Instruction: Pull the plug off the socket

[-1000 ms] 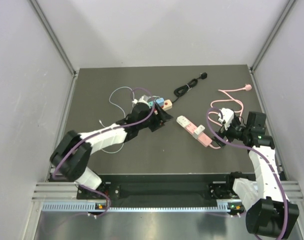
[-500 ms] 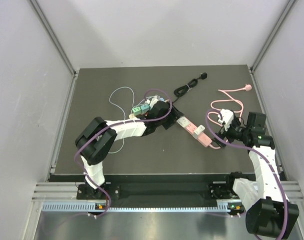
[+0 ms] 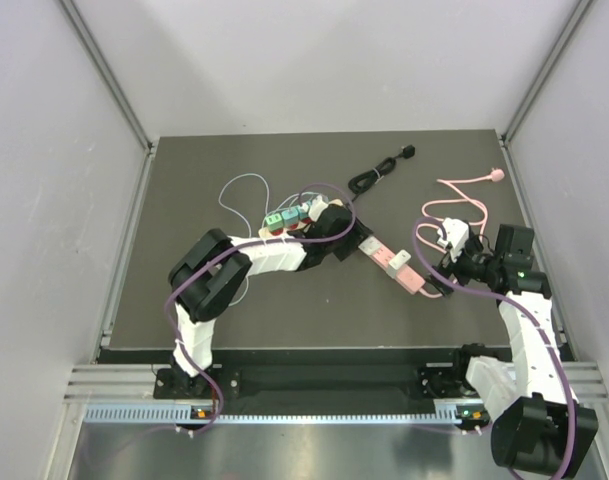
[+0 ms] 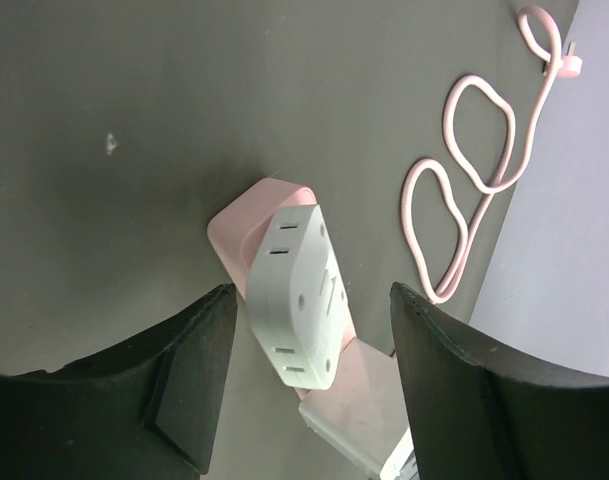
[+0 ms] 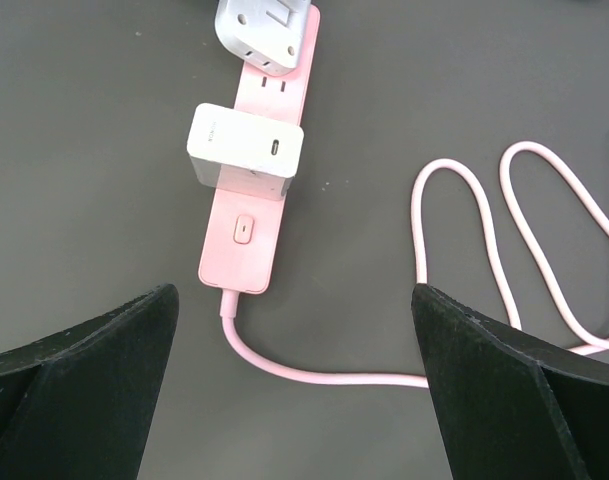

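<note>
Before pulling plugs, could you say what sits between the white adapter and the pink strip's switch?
A white USB charger, plugged into the pink power strip; the right wrist view shows it clearly.

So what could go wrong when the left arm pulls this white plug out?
1. The right gripper hangs open above the pink power strip, not pinning it; the strip may lift with the white adapter.
2. The left gripper straddles the adapter askew, with gaps, so the grip may slip.
</note>
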Robot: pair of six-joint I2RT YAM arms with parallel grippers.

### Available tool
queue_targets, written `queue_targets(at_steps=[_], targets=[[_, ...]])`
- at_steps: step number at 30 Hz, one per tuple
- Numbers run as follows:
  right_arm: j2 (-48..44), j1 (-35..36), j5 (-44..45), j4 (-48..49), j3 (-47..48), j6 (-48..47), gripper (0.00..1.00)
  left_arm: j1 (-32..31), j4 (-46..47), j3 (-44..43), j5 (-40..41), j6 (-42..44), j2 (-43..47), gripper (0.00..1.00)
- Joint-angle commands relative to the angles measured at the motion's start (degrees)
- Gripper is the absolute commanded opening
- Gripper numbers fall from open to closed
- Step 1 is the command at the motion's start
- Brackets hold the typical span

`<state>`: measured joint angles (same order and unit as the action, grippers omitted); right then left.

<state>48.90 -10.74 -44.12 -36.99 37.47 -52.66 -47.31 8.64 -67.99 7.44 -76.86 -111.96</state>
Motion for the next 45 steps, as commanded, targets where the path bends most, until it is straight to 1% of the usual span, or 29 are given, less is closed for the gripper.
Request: queue_targets(at_steps=[1, 9, 17, 21, 22, 24, 25, 28, 29, 31, 35, 38, 41, 42, 45], targets=[[-0.3, -0.6, -2.2, 0.26, 1.2, -1.65, 1.0, -0.24, 0.23, -2.59, 1.79, -2.15, -1.15, 0.65], [-0.04, -0.68, -2.2, 0.17, 1.2, -1.91, 1.0, -0.5, 0.15, -4.87, 2.14, -2.15, -2.56, 0.58], [0.31, -0.68, -2.11, -0.01, 1.29, -2.18, 1.0, -0.94, -0.38, -7.6, 1.61, -1.45, -4.75, 0.49], [0.75, -0.68, -2.2, -0.62, 1.29, -2.79, 1.0, -0.94, -0.38, -8.13, 1.08, -1.19, -5.46, 0.39], [0.93, -0.68, -2.29, -0.8, 1.29, -2.88, 1.0, -0.86, -0.03, -8.21, 1.08, -1.19, -5.55, 0.35], [1.19, -0.68, -2.38, -0.89, 1.2, -3.41, 1.0, -0.86, 0.41, -8.3, 0.82, -0.75, -5.64, 0.29], [1.45, -0.68, -2.38, -1.15, 1.2, -3.41, 1.0, -0.85, 0.84, -8.3, 0.73, -0.75, -5.72, 0.24], [2.07, -0.68, -2.55, -1.76, 1.29, -3.94, 1.0, -0.94, 1.46, -8.65, 0.12, 0.04, -5.9, 0.14], [2.25, -0.68, -2.73, -1.94, 1.2, -4.02, 1.0, -0.94, 1.9, -8.83, -0.23, 0.22, -6.07, 0.07], [2.86, -0.68, -2.99, -2.29, 1.46, -4.64, 1.0, -0.94, 2.51, -9.09, -1.02, 0.66, -5.99, 0.0], [3.83, -0.68, -5.0, -3.61, 1.03, -6.83, 1.0, -0.68, 4.71, -8.22, -3.13, 0.92, -5.29, 0.0], [4.35, -0.6, -7.02, -3.26, 0.93, -7.1, 1.0, 0.02, 10.06, -6.46, -5.85, 2.41, -4.41, 0.0], [6.28, -0.6, -8.78, -2.65, 3.04, -2.72, 1.0, 0.99, 15.34, -4.53, -8.13, 3.65, -3.79, 0.0], [7.94, -0.51, -9.31, -3.34, 3.83, -1.31, 1.0, 1.34, 16.31, -4.09, -10.67, 4.0, -3.7, 0.0], [10.33, -0.51, -12.2, -3.87, 6.38, 1.67, 1.0, 2.66, 23.24, -1.54, -13.68, 5.84, -2.74, 0.0]])
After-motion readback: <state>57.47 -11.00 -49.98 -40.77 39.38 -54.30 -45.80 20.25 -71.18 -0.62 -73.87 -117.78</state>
